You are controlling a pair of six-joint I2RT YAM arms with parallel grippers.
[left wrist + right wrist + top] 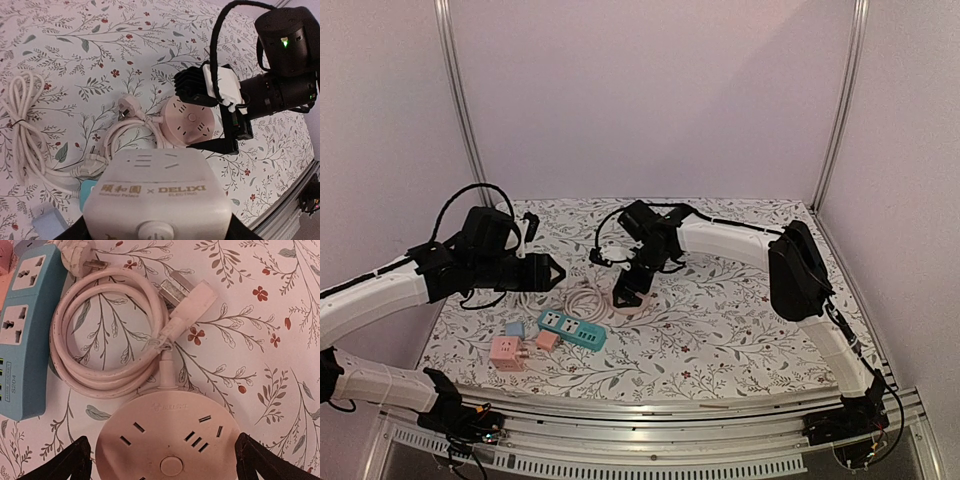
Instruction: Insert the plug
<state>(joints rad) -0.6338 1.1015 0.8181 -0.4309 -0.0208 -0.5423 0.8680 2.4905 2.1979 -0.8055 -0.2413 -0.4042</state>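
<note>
Toward the middle of the table (750, 330), straddles the round pink socket (165, 445) with the right gripper (627, 293) spread wide, gripping nothing. Clamps a white socket block (157, 195) in the left gripper (552, 271). Leaves the pink plug (195, 302) flat just behind, by its coiled cord (110, 330). Risks shoving the socket or snagging the cord if closed off-centre.

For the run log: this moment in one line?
left hand: holding white DELIXI socket cube | right hand: open around round pink socket | pink plug: lying loose
</note>
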